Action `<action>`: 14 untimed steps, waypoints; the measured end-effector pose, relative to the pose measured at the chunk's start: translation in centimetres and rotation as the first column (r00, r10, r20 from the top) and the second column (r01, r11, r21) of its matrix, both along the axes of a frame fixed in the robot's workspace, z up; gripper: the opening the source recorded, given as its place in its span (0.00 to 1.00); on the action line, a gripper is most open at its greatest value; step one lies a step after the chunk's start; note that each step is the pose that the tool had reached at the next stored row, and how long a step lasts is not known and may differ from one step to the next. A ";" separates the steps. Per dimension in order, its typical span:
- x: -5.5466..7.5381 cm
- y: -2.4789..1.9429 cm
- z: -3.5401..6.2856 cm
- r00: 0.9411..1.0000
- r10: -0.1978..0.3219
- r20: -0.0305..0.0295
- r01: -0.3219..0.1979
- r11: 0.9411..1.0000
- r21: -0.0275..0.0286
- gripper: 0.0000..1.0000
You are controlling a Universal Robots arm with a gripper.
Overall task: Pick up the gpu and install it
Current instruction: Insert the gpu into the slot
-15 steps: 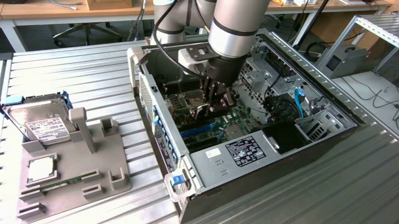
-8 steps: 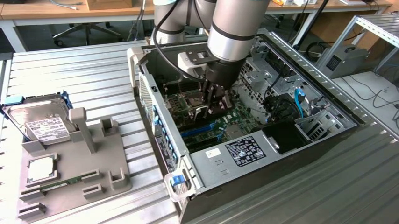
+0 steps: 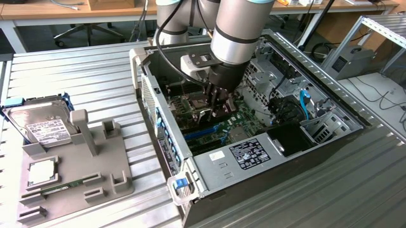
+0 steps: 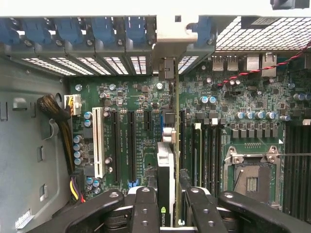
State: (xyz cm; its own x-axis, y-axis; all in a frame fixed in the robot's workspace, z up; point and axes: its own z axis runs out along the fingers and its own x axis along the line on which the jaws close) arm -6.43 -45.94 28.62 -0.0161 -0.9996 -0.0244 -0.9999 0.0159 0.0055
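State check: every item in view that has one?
gripper: shut on the gpu.
gpu: held on edge over the motherboard.
PC case: side open.
CPU socket: bare, no cooler.
hard drive: on edge, label facing the camera.
RAM stick: lying in the grey tray.

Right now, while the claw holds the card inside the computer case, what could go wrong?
1. The gpu, gripped edge-on in the claw, could come down misaligned and hit the capacitors on the motherboard.
2. Its metal bracket sits close among the blue latches and might catch there.
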 end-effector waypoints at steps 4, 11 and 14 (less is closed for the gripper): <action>0.0 0.00 -0.01 1.000 0.000 0.001 0.000 1.000 0.000 0.27; 0.0 0.00 0.01 1.000 0.002 0.009 -0.002 1.000 0.000 0.27; -0.1 0.01 -0.02 0.999 0.005 0.045 -0.005 1.000 0.000 0.27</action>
